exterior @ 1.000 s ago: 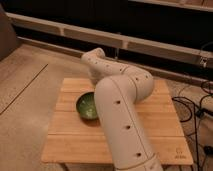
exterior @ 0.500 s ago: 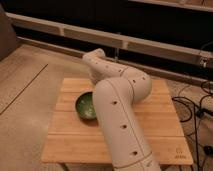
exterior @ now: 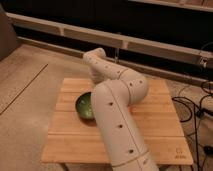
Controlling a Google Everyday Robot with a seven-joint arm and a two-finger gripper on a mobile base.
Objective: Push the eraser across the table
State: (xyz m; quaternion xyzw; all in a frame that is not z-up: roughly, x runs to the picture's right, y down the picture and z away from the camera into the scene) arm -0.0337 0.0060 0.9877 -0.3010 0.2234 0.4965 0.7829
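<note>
The table (exterior: pixel 150 122) had a light wooden top made of long slats. A green bowl (exterior: pixel 85 106) sat on it. The gripper was hidden behind the big white arm (exterior: pixel 117 115).

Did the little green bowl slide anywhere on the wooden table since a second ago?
No. The round green bowl sits at the same spot on the light slatted wooden table, near its left side. The gripper is hidden behind the white arm.

The desk (exterior: pixel 150 122) has a light, slatted wooden top with a matt finish. The green bowl (exterior: pixel 85 106) looks glossy and smooth. The arm's white shell (exterior: pixel 120 135) looks like smooth plastic; its tool is hidden behind it.
</note>
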